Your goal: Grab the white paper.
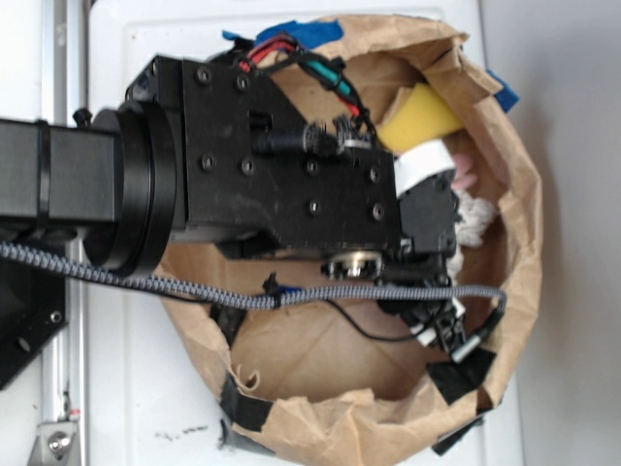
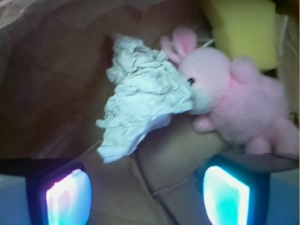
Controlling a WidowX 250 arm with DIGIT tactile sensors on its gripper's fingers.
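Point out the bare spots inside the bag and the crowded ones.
Bare bag floor lies between the open gripper and the white paper, and left of the paper. Crowded upper right: paper touches the pink bunny, with the yellow sponge behind.

No readable text — no label, brand or number — in either view.

Black arm (image 1: 262,160) over brown paper bag (image 1: 320,349)

pink bunny (image 2: 234,101) touching white paper (image 2: 140,96), left side free
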